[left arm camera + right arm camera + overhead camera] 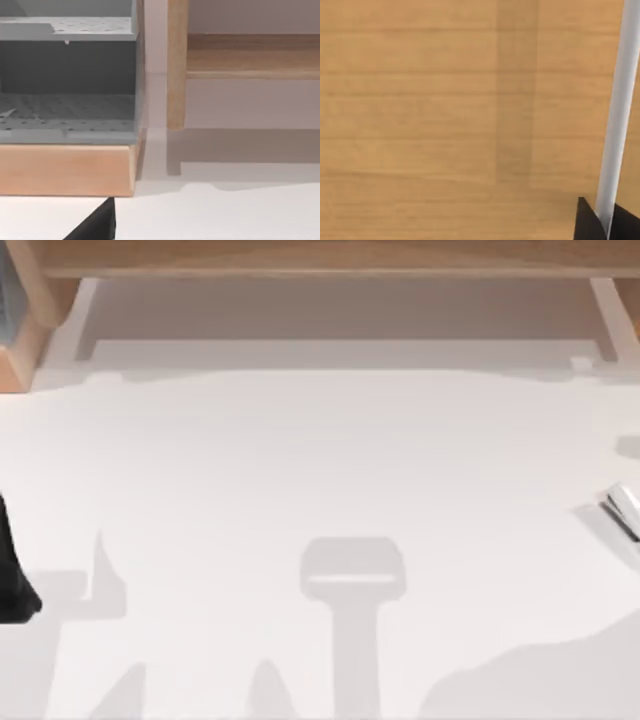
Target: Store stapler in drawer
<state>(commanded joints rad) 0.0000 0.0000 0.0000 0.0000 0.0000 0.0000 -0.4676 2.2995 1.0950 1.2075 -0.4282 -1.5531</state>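
The stapler [622, 508], a small white and light-grey bar, lies on the white tabletop [320, 470] at its far right edge. In the right wrist view a light wooden drawer front [445, 120] is very close, with a white bar handle [619, 100] running across it. My right gripper [604, 222] has its black fingertips [585, 222] pressed against both sides of that handle. My left arm [12, 580] sits at the table's left edge, and one black tip of it [97, 227] faces a wooden unit.
A wooden shelf frame [320, 260] runs along the back of the table on wooden legs [605, 315]. At the back left stands a wooden box with grey perforated shelves [67, 107]. A wooden post [176, 65] rises beside it.
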